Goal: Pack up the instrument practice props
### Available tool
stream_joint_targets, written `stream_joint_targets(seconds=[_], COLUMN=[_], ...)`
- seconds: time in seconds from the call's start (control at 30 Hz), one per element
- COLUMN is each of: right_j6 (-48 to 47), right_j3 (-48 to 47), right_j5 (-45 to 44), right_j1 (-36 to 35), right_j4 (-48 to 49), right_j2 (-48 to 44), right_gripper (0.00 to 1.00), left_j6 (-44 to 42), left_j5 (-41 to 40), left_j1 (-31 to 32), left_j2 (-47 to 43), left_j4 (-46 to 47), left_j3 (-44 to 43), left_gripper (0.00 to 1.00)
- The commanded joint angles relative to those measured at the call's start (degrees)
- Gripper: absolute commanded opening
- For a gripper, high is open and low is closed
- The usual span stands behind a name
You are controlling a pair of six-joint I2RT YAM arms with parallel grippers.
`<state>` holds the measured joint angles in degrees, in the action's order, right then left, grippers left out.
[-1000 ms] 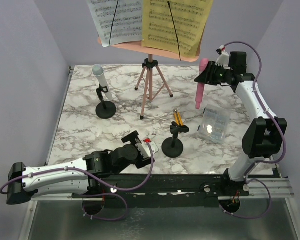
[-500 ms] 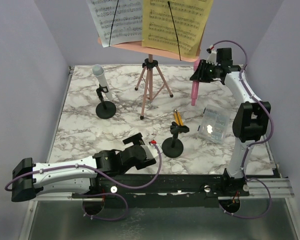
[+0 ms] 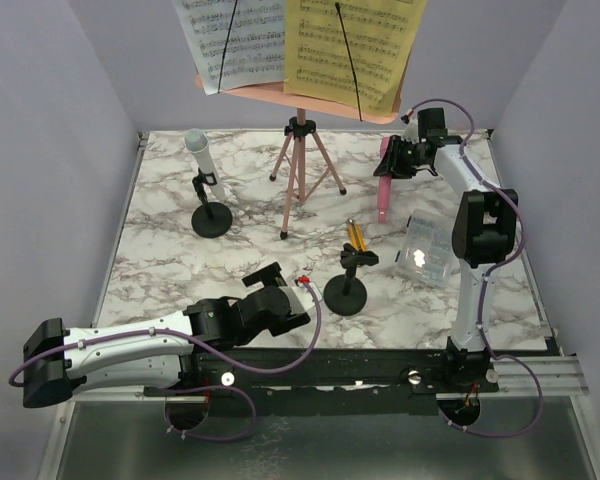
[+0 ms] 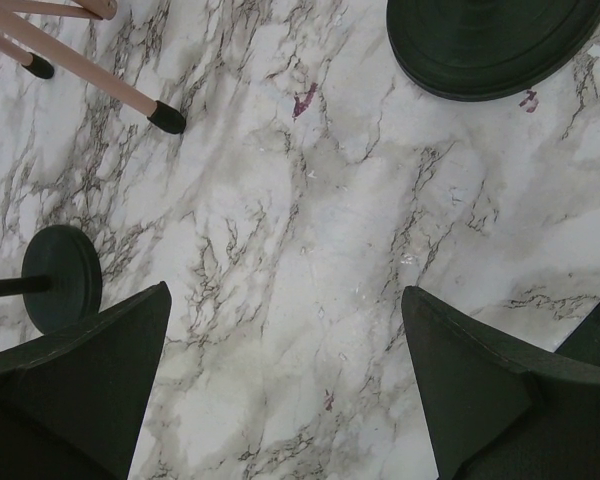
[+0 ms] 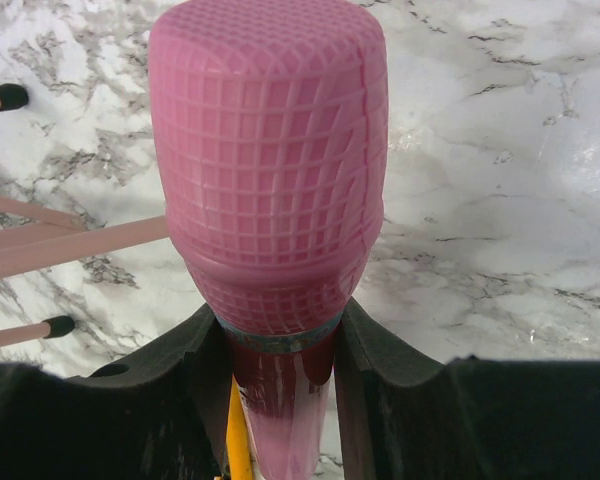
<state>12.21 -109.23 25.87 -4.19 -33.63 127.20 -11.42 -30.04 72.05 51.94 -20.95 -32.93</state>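
The right gripper (image 5: pixel 280 345) is squeezing its fingers on the neck of the pink microphone (image 5: pixel 270 150), just under the meshed head. It is holding the microphone handle-down in the upper right of the top view, between the pink tripod (image 3: pixel 300 178) and the clear plastic box (image 3: pixel 427 250). The left gripper (image 4: pixel 285 380) is sitting wide open and empty at lower centre. Held so high, the long body could swing into a tripod leg or slip free. Since a second ago, the right arm has been carrying it leftward.
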Motion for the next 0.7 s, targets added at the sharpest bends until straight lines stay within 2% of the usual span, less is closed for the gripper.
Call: stream_joint_targets(seconds=[0.0,0.33,0.67], right_j6=[0.17,-1.18,-1.41], right_j3=[-3.41,-5.72,-6.35], right_j5=[-2.93,-8.81,-12.73], right_j1=[-0.41,-0.38,-0.38], right_j4=[-1.58,-2.42,-2.50], right_j2=[2.44,6.56,8.37], right_gripper=[0.12,0.21,0.44], left_j6=[0.08,0.08,-0.09], left_j5=[0.75,1.16,2.21], left_j1=[-0.57,-1.11,-1.31], left_j2=[-0.79,-0.36,-0.17], left_j4=[-0.77,-0.78,-0.76], left_j3=[-0.52,-0.47,-0.49], left_gripper=[0.99,0.99,0.99])
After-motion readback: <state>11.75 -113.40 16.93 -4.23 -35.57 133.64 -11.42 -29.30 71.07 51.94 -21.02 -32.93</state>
